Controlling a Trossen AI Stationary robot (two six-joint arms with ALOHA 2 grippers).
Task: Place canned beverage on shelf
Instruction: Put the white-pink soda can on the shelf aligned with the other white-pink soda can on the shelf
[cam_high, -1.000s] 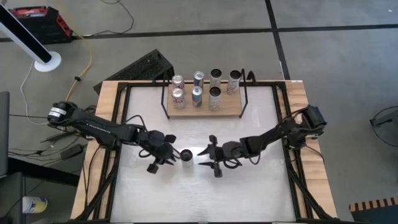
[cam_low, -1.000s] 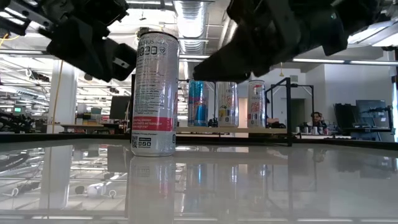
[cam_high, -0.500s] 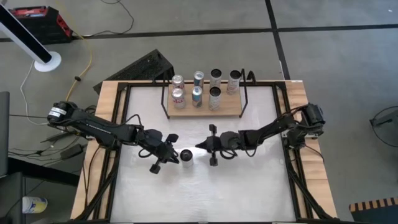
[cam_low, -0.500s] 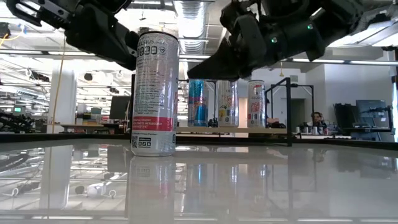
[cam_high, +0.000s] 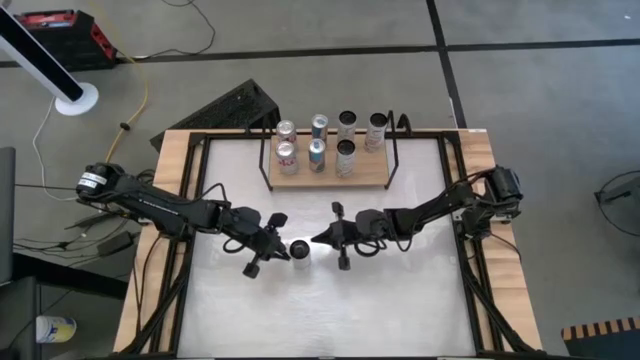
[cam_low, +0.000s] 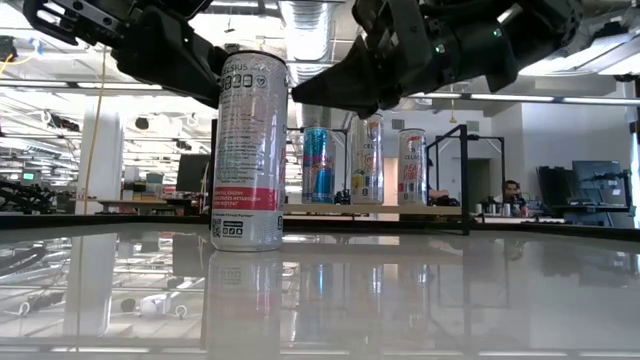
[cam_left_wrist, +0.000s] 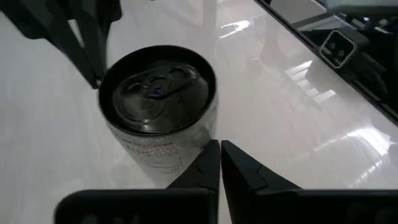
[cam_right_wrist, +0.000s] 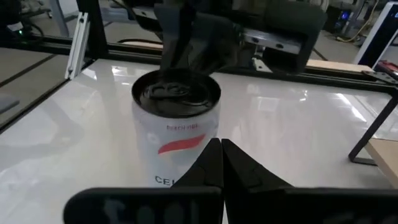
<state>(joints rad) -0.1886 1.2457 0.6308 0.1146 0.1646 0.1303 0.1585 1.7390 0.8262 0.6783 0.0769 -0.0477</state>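
A tall silver can with a dark top (cam_high: 299, 249) stands upright on its base on the white tabletop, near the middle; it also shows in the low view (cam_low: 248, 150). My left gripper (cam_high: 283, 251) is shut, its tips right by the can's left side near the top (cam_left_wrist: 219, 149). My right gripper (cam_high: 316, 240) is shut and points at the can's right side near the top (cam_right_wrist: 221, 148), a small gap off in the low view (cam_low: 298, 96). The shelf (cam_high: 375, 178), a light-wood board in a black wire frame, stands at the far edge. My left gripper's shut fingertips (cam_left_wrist: 210, 152) stand level against or just beside the can's upper side wall (cam_left_wrist: 186, 146), coming from the table's left. I cannot tell whether they touch it. The can stands upright on the table. My right gripper seems just clear of the can.
Several cans (cam_high: 317, 143) stand on the shelf's left and middle parts; its near right part is bare board. A black rail frame (cam_high: 196, 190) runs along the table's edges. A black crate (cam_high: 237, 105) lies beyond the far left corner. A person (cam_low: 510, 192) sits far off.
My right gripper has gone toward the table's left and a little toward the far edge, up to the can's right side. My left gripper has crept toward the can's left side. The can has stayed where it was.
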